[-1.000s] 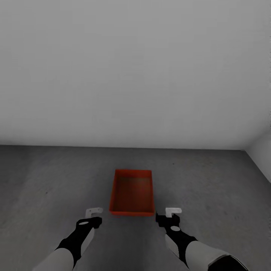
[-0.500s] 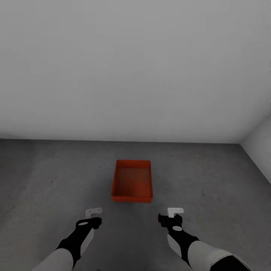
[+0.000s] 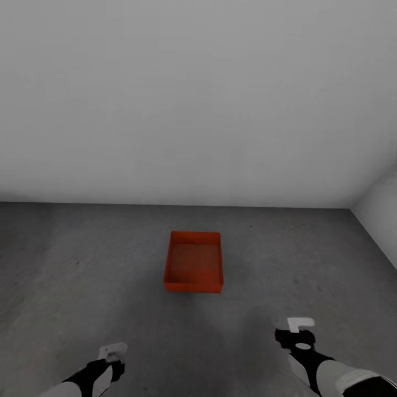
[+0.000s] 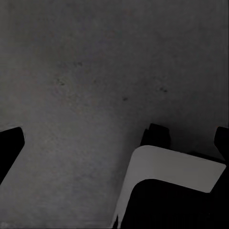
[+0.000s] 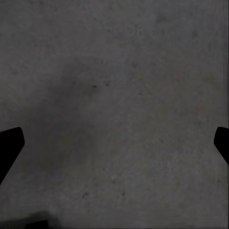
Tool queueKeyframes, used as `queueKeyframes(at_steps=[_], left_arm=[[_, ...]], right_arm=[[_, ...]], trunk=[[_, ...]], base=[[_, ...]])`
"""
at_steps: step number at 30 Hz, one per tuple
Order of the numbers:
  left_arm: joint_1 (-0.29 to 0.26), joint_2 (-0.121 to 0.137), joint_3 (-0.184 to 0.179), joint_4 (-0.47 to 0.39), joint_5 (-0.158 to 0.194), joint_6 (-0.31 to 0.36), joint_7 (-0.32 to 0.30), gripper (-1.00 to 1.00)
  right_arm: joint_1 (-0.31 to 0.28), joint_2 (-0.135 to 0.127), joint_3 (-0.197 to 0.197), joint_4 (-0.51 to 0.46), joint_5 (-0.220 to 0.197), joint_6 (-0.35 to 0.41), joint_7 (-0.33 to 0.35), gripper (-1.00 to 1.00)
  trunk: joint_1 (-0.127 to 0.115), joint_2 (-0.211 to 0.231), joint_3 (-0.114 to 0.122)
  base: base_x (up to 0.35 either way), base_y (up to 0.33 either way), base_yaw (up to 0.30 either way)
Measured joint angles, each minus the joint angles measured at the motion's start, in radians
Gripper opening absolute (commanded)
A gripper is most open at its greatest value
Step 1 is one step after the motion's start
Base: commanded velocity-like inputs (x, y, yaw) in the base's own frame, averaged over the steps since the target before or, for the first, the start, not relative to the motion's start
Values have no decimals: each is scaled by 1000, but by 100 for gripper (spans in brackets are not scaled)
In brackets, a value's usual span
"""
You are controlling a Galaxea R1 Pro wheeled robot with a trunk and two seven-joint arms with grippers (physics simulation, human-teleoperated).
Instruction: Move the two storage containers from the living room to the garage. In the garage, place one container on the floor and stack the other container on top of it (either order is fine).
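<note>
Head view first: one orange-red storage container sits on the dark grey garage floor, open side up, squared roughly to us and well short of the white wall. We see no second container, so we judge the first half of the stack is down and the step in hand is leaving this bin alone and going for the other.

Our left gripper and right gripper hang low on either side, well apart from the bin and touching nothing. From each wrist camera we look down on bare concrete between two dark fingertips spread to opposite edges of the picture, so both sets of jaws stand wide and hold nothing. A white bracket of the robot shows in the left wrist picture.

To do this step well, we would keep both arms tucked and low while the base backs straight off, so neither elbow sweeps the thin walls and skews the bin. We would also note its place relative to the wall corner at the right, which gives a landmark for lining up squarely when the second bin is lowered onto it.
</note>
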Motion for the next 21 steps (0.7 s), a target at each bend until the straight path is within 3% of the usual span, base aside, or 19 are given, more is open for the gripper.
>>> queueKeyframes(at_steps=[3, 10, 16, 21], left_arm=[[3, 8, -1, 56, 21, -1, -9, 100], [24, 19, -1, 88, 34, 0, -37, 100], [132, 24, -1, 91, 47, -2, -84, 100], [207, 23, -2, 91, 92, -23, -132, 100]], right_arm=[[32, -9, 0, 3, 2, 8, 1, 100], [235, -12, 2, 5, 7, 58, 3, 100], [319, -7, 4, 5, 13, 71, 19, 100], [403, -4, 5, 5, 45, 74, 111, 100]], trunk=[[0, 0, 0], [0, 0, 0], [0, 0, 0], [0, 0, 0]], base=[[-1, 0, 0], [0, 0, 0], [0, 0, 0], [0, 0, 0]])
